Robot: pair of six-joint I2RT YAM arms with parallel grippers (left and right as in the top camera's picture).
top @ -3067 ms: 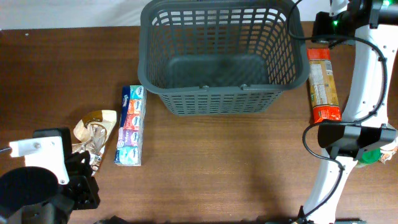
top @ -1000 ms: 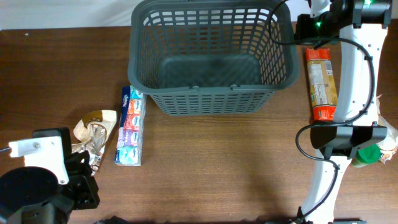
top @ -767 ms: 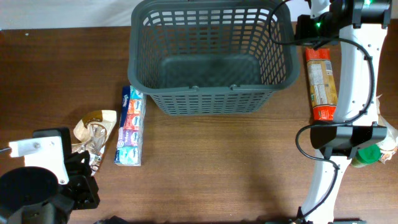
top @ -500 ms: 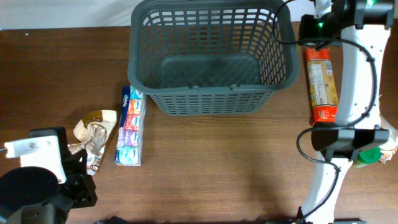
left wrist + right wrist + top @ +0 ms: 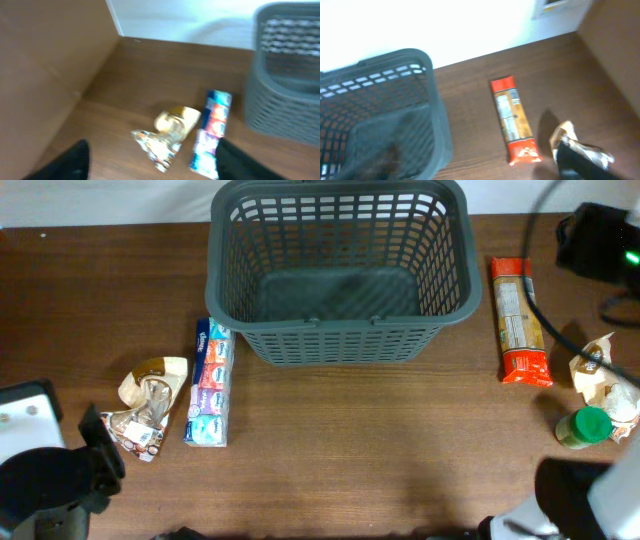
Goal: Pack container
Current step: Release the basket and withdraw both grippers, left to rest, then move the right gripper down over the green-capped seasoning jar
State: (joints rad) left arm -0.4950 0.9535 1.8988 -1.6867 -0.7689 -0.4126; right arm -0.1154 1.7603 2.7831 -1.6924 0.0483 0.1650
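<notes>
Toward far edge of table point(image 5: 400, 440), container point(image 5: 340, 326): upright, open side up; tissue pack point(image 5: 209, 383) just beside front left corner, orange packet point(image 5: 520, 320) apart on right.
Left gripper point(image 5: 152, 147): fingers spread wide, crumpled wrappers point(image 5: 165, 135) below.
Right gripper point(image 5: 477, 152): fingers spread wide, orange packet below.

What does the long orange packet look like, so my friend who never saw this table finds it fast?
Find the big grey basket at the back of the table. Right of it, not touching, lies the long orange packet, flat, with red ends. The crinkly wrapper and green-capped bottle nearby are much shorter.
</notes>
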